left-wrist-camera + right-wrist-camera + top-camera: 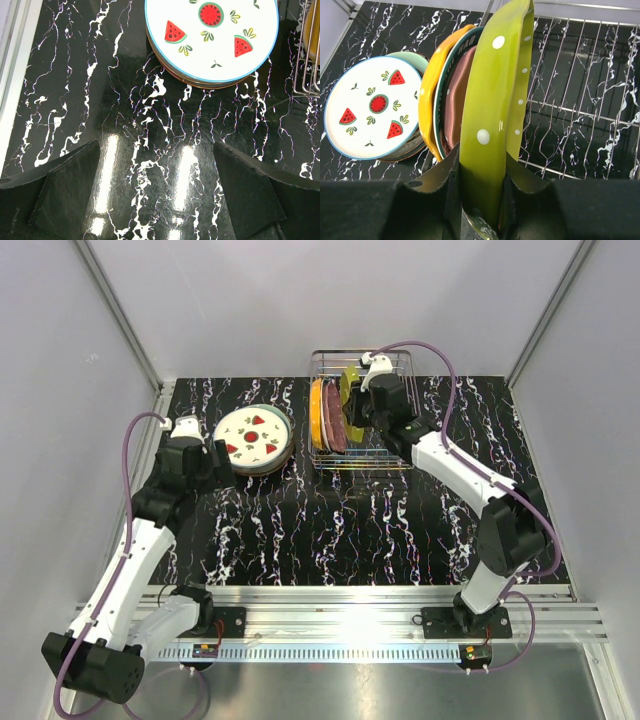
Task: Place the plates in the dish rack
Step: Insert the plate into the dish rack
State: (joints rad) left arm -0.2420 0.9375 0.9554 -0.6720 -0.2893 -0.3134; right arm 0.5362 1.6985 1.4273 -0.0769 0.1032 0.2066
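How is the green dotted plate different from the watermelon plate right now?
The green plate is lime with white dots; the watermelon plate is white, blue-rimmed, with red slices. The green plate stands on edge; the watermelon plate lies flat. The right gripper clamps the green plate at the dish rack; the watermelon plate tops a stack on the table, untouched. Both are round.

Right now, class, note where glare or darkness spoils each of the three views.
Top external: lamp glare washes out the metal rail at the near edge. Left wrist: two bright reflections streak the glossy marbled tabletop. Right wrist: the green dotted plate looms close, and the right gripper clamping it is almost black.
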